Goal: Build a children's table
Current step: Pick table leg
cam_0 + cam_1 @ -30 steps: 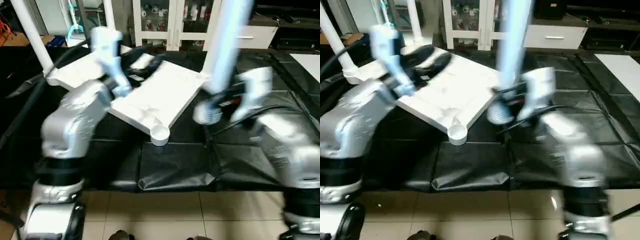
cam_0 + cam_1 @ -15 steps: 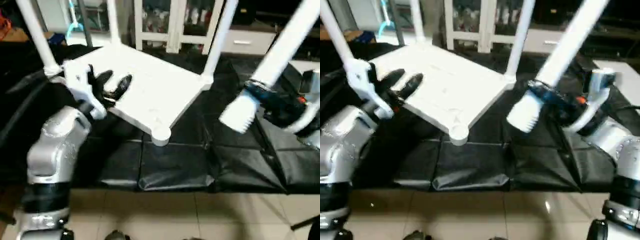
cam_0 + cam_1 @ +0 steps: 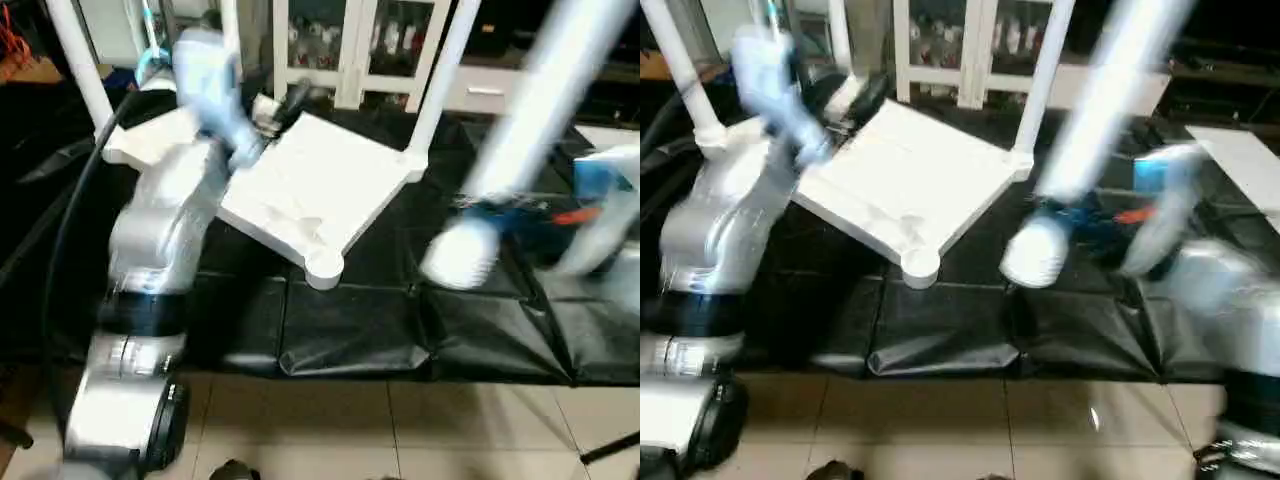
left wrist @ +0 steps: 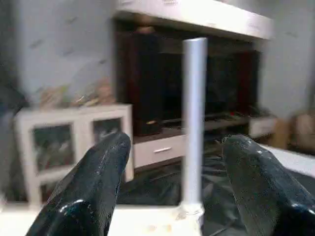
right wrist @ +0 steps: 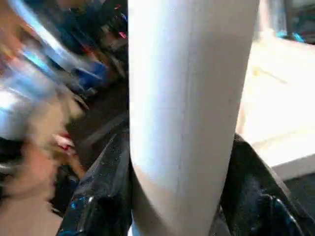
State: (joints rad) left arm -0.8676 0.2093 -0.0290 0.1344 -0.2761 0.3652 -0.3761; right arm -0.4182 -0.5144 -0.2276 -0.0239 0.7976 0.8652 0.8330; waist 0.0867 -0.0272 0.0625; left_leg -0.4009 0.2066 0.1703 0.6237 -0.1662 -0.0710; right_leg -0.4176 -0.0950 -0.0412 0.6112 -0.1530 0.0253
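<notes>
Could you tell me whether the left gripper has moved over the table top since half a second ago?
Yes. The left gripper has gone from the table top's near left edge toward its far edge, nearer the cabinet.

A black padded mat covers the middle of the frame, its sections meeting in creased seams (the front edge wrinkles and catches the light). On it lies the white table top, upside down, upper left of centre, one round corner socket toward the bottom. Below the mat, beige floor tiles run along the bottom edge.
</notes>
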